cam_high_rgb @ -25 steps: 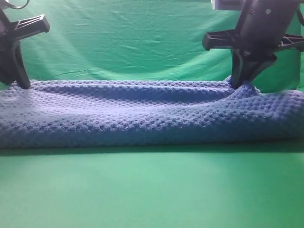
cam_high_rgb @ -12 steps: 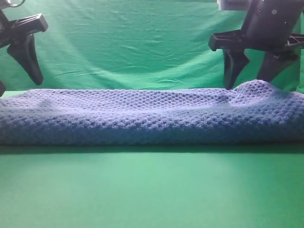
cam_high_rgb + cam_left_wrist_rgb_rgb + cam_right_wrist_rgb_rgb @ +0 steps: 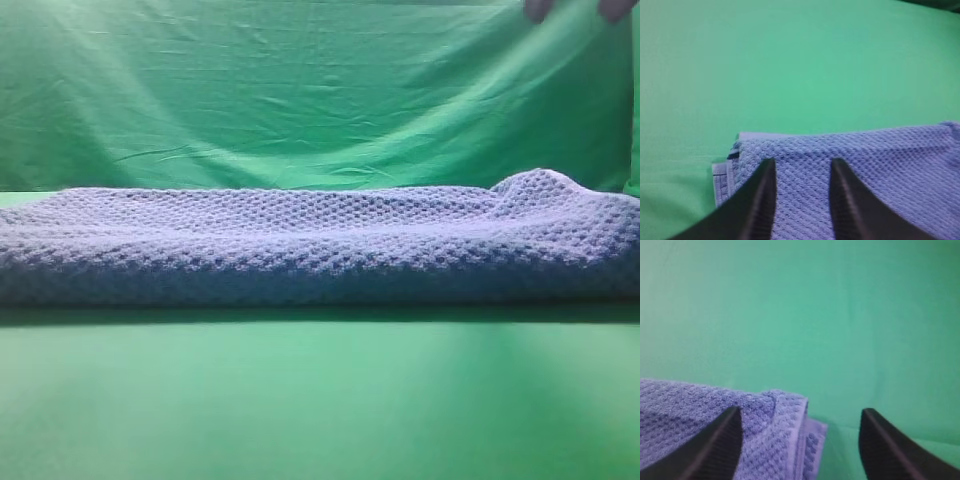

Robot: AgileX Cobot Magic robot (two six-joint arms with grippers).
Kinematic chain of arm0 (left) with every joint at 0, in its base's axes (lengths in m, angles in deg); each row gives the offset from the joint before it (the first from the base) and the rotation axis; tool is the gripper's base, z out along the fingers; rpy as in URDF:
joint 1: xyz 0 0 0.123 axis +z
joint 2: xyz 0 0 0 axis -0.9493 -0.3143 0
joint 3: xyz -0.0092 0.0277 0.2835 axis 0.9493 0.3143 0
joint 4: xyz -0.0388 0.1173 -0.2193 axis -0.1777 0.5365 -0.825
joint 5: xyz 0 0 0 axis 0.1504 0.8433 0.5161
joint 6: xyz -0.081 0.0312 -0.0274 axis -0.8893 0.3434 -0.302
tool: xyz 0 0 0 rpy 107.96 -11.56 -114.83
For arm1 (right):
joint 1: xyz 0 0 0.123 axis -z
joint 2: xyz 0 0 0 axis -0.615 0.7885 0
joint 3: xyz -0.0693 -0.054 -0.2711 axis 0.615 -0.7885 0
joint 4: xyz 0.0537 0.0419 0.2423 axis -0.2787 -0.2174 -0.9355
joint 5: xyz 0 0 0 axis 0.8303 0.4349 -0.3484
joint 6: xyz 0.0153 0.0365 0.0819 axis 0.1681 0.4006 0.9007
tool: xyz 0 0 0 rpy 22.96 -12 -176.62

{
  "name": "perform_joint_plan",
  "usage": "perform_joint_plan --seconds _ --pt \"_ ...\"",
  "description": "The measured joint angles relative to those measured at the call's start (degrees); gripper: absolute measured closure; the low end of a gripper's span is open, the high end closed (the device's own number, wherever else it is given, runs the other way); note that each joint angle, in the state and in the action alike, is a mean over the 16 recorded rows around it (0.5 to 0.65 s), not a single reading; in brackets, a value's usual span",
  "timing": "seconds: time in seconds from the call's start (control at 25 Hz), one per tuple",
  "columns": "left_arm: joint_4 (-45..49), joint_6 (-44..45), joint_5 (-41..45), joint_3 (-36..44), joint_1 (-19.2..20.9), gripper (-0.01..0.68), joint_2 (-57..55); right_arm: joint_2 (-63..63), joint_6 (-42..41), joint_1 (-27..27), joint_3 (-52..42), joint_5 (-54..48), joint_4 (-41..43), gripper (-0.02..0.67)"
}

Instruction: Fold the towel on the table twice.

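The blue-grey waffle-weave towel (image 3: 320, 245) lies folded in a long band across the green table (image 3: 320, 400), with a small hump near its right end. In the left wrist view my left gripper (image 3: 803, 162) hangs open above the towel's (image 3: 865, 170) layered left end, holding nothing. The right wrist view has my right gripper (image 3: 801, 412) open wide over the towel's (image 3: 700, 410) right end, also holding nothing. Of the right gripper (image 3: 576, 8), only blurred fingertips show at the top edge of the exterior view. The left gripper is out of that view.
A wrinkled green backdrop cloth (image 3: 300, 90) hangs behind the towel. Bare green table surface stretches in front of the towel and past both of its ends (image 3: 790, 65).
Both grippers opened, let go of the towel's back edge and rose. The left one has left the exterior view and the right one is at its top edge. The towel has settled flat.
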Motion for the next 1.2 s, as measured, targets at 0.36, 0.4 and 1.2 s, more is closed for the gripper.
perform_joint_plan --seconds 0.36,0.4,1.2 --pt "1.5 2.5 10.7 0.0 0.0 0.65 19.9 -22.1 -1.5 0.0 -0.1 -15.2 -0.2 0.581" --pt "1.9 2.8 12.0 0.1 0.0 0.661 22.0 -24.6 -1.8 0.0 -0.2 -16.6 -0.2 0.602" --pt "14.4 -3.9 27.8 8.4 0.0 0.673 60.5 -66.3 -18.8 0.0 -13.7 -26.0 -11.7 0.649"
